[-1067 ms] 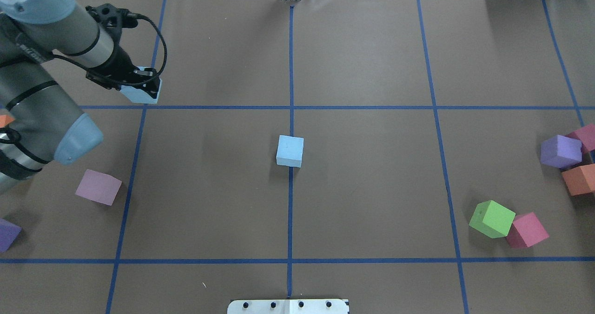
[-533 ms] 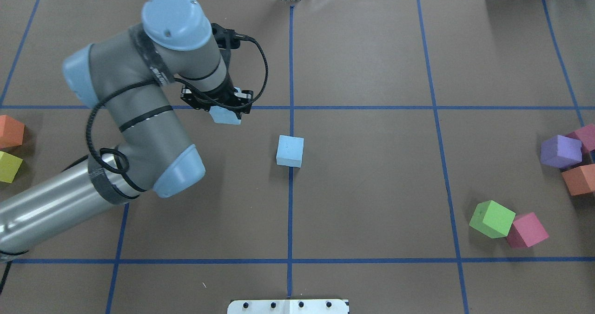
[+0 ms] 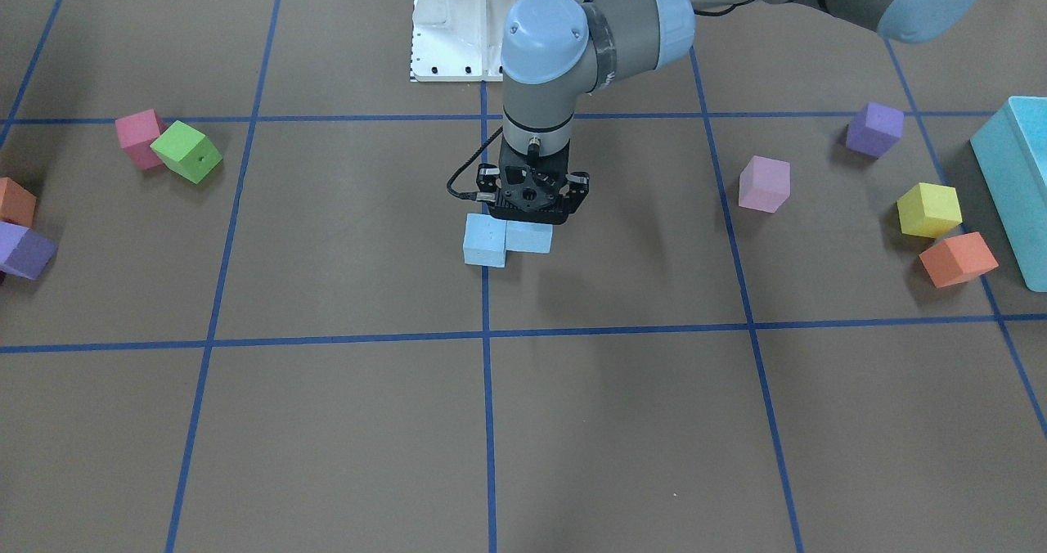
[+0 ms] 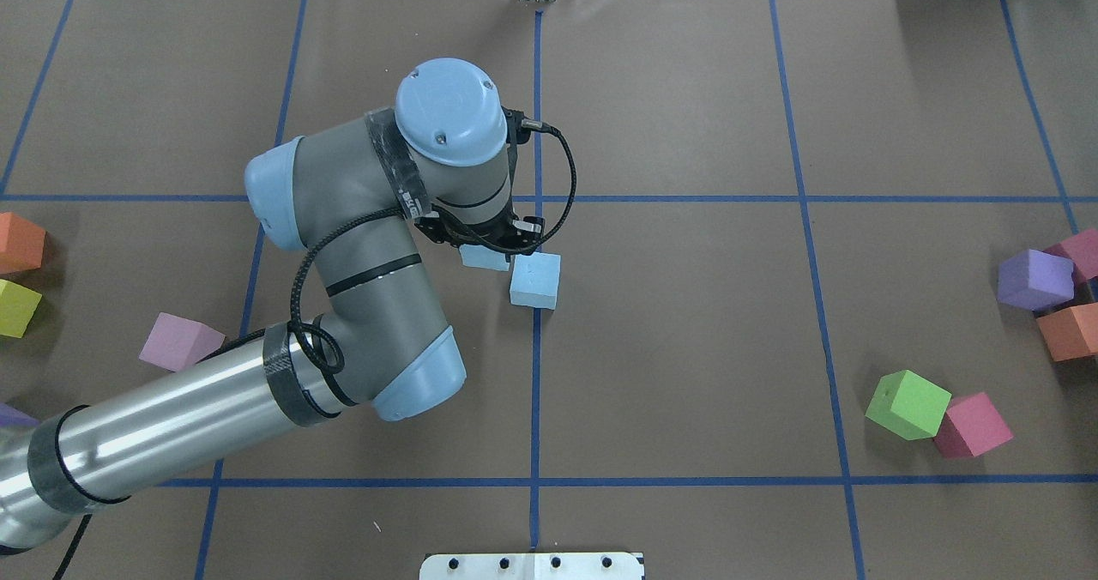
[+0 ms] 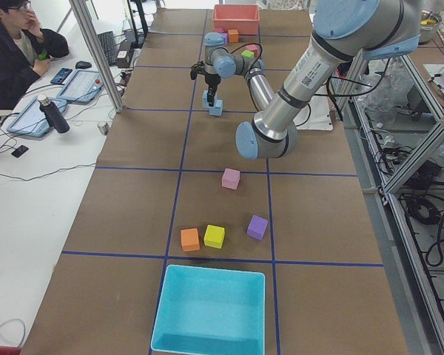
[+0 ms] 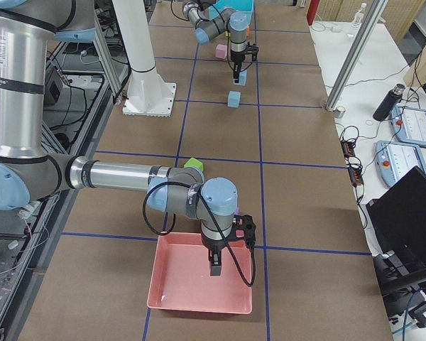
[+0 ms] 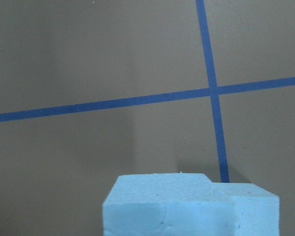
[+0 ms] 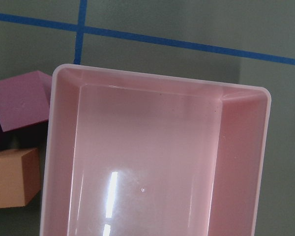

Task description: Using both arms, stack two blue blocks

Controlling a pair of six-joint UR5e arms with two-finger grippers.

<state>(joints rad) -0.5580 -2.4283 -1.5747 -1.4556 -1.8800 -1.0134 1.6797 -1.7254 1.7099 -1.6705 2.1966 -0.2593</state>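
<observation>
One pale blue block (image 4: 535, 280) lies on the table's centre line, also seen in the front view (image 3: 484, 242). My left gripper (image 4: 489, 244) is shut on the second blue block (image 4: 483, 258) and holds it above the table, just left of and beside the lying block. The front view shows the left gripper (image 3: 532, 209) with the held block (image 3: 532, 239) below it. In the left wrist view the held block (image 7: 157, 209) fills the bottom, the other block (image 7: 253, 209) at its right. My right gripper (image 6: 214, 270) hangs over a pink tray; I cannot tell whether it is open or shut.
The pink tray (image 8: 157, 162) is at the table's right end. A green cube (image 4: 907, 404), red cube (image 4: 974, 425), purple cube (image 4: 1034, 280) and orange cube (image 4: 1068, 331) lie right. A pink cube (image 4: 176, 341), yellow cube (image 4: 17, 308) and teal box (image 3: 1014, 177) lie left.
My left arm has swung right with the blue block, from the table's far left to just beside the centre block. The centre block has not moved.
</observation>
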